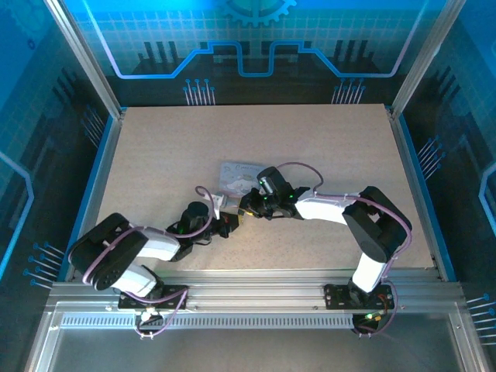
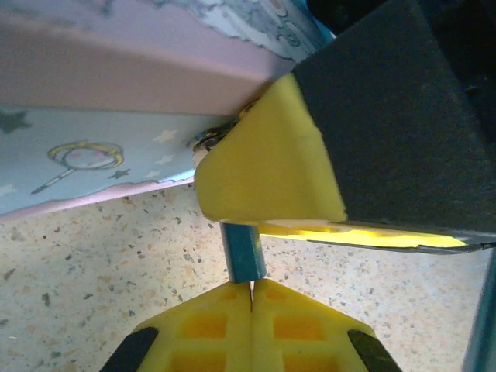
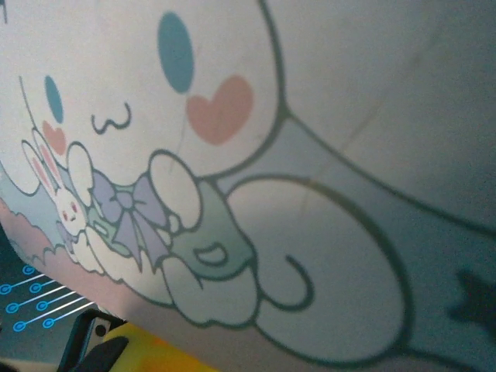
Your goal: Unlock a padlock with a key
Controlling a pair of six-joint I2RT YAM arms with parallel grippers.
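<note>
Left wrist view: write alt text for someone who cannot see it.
The left gripper's yellow fingers meet, shut, at one end of a bluish padlock; its other end runs under the right gripper's yellow finger, beside a pastel cartoon tin.

The tin point(image 1: 235, 175) lies on the table point(image 1: 170, 147), the padlock point(image 2: 242, 252) just before it.

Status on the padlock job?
Left pincer shut just below small bluish metal padlock. Right pincer at its far end, grip unclear. Cartoon-printed tin close behind.

Two arms point(image 1: 147, 246), one cartoon-printed tin point(image 1: 232, 174), perhaps one small bluish padlock point(image 2: 242, 252).
</note>
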